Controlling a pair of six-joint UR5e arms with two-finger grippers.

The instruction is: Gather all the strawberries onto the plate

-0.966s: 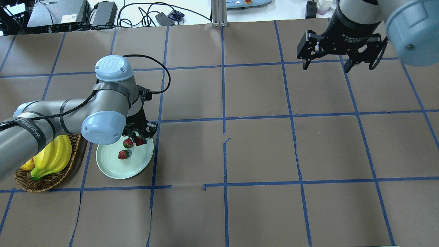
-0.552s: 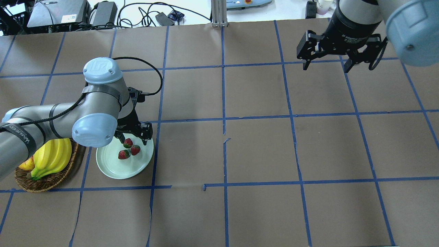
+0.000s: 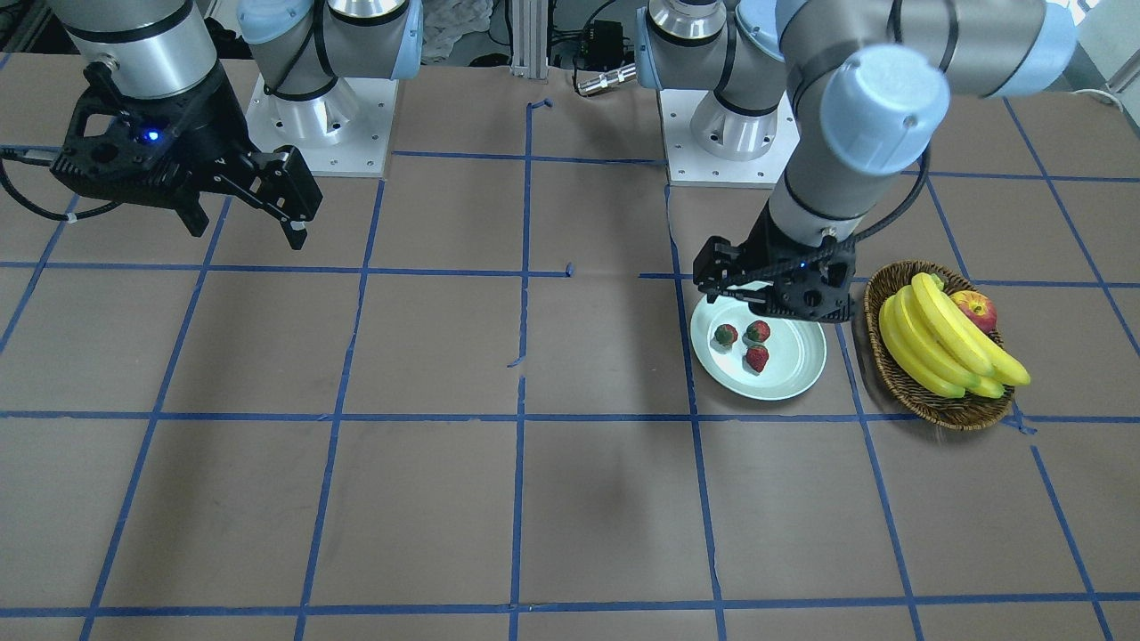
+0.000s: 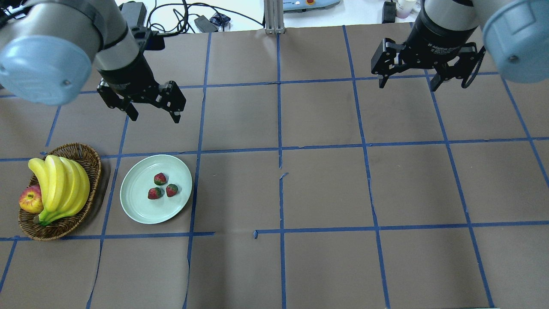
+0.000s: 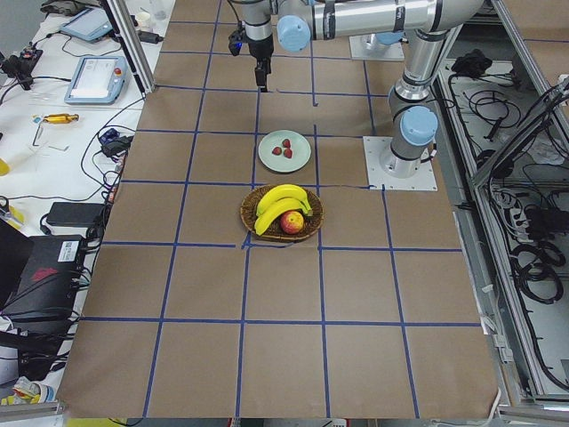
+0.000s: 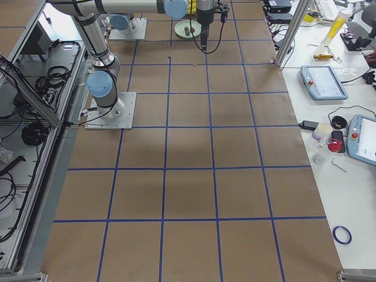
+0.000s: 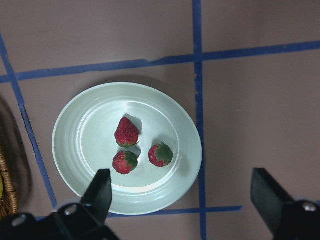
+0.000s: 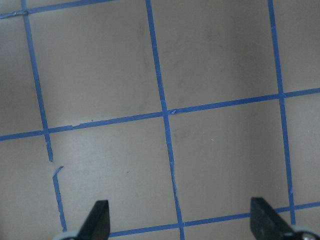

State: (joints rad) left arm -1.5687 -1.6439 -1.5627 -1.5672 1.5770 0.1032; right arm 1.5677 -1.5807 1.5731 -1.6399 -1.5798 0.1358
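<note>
All three strawberries [image 4: 160,178] lie clustered at the centre of the plate [image 4: 137,206]; none shows on the counter [image 4: 326,189]. My left gripper [image 4: 155,118] hangs released at the plate's 12 o'clock, my right gripper [image 4: 407,86] likewise released. Collection appears complete.

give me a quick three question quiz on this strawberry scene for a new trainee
1. How many strawberries lie on the plate?
2. True or false: the apple sits in the basket beside the bananas.
3. The left hand is: A shut on a strawberry; B open and empty; C out of view.
Key: 1 three; 2 true; 3 B.
</note>
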